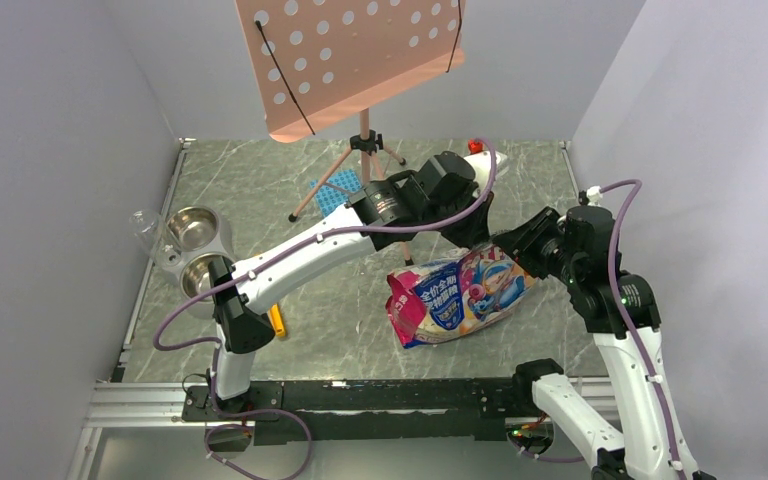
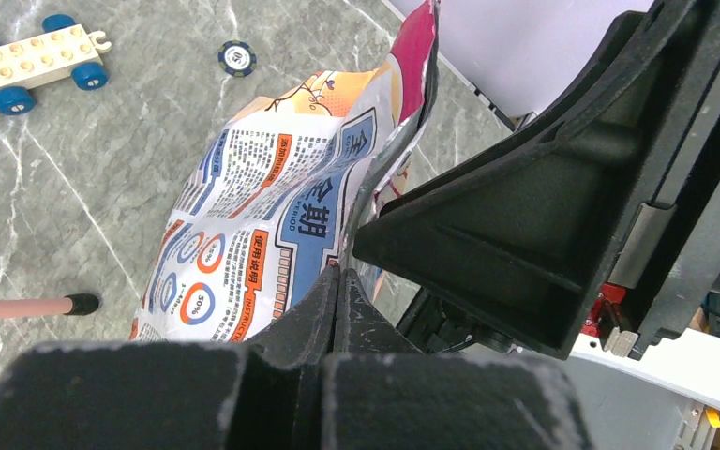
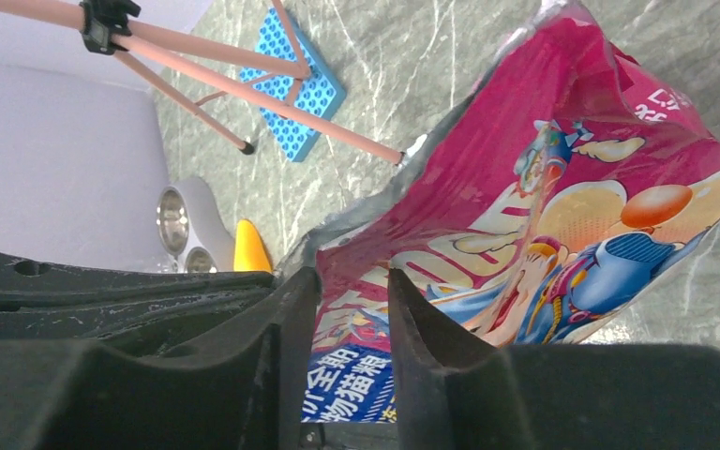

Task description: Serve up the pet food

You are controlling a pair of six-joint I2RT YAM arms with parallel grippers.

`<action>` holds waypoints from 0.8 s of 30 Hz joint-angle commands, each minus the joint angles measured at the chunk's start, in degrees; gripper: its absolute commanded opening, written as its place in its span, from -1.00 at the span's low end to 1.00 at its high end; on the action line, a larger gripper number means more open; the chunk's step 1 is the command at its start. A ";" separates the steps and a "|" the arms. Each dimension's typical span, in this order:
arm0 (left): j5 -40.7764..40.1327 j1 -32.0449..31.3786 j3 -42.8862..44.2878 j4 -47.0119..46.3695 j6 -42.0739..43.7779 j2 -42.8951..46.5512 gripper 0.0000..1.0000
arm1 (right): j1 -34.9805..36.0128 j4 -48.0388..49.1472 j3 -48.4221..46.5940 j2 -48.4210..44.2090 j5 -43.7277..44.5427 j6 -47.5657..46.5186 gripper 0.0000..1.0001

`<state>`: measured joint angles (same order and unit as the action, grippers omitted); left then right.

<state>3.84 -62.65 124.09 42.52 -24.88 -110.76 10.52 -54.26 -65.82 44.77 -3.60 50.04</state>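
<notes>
Foil bag [image 1: 460,295] printed "全期" and "50%", right of centre on a grey marbled table [image 1: 350,320].
Left gripper [image 2: 337,281] clenched on its rim; right gripper [image 3: 352,281] jaws parted at its pink face; pet food hidden; lilac walls [image 1: 50,150].

Quick count. Two arms: left arm [image 1: 300,255], right arm [image 1: 610,290]. Two claws: left claw [image 2: 339,281], right claw [image 3: 352,278]. One foil bag [image 1: 460,295], right at both claws. Two steel bowls, well left of the claws: rear bowl [image 1: 193,228], near bowl [image 1: 200,272]. One yellow scoop [image 1: 277,322], also well left. One blue pegged mat [image 3: 300,89] beyond the right claw. One tripod stand [image 1: 365,150] with one pink holed board [image 1: 350,55], behind the claws. One toy block car [image 2: 33,61] with four blue wheels, and one poker chip [image 2: 237,58], past the left claw.
</notes>
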 commanded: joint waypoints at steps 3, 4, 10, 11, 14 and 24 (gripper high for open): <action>-0.48 -0.01 1.06 1.59 -0.41 -0.20 -1.00 | -0.24 -4.12 -0.67 1.22 3.14 -3.43 -0.51; -0.02 -0.01 0.76 1.52 -0.43 -0.24 -1.00 | -0.29 -3.99 -0.71 1.20 2.70 -3.91 -0.57; 2.09 -0.10 1.20 2.82 -1.13 -2.22 -1.00 | -0.20 -0.73 -0.50 1.50 -2.20 -4.93 -0.85; 2.18 -0.10 1.52 3.09 -1.07 -2.45 -0.97 | -0.24 -0.41 -0.61 1.56 -2.85 -5.02 -0.86; 2.40 -0.10 1.56 3.27 -1.03 -2.61 -0.81 | -0.33 0.21 -0.34 1.28 -3.93 -5.09 -0.83; 5.97 -0.10 4.16 3.90 -0.61 -4.36 -1.00 | -0.27 0.91 -0.24 1.31 -3.22 -4.57 -0.39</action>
<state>6.07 -62.43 125.64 45.04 -25.34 -113.14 10.46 -54.26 -65.87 46.06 -6.96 45.63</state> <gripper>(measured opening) 0.047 0.273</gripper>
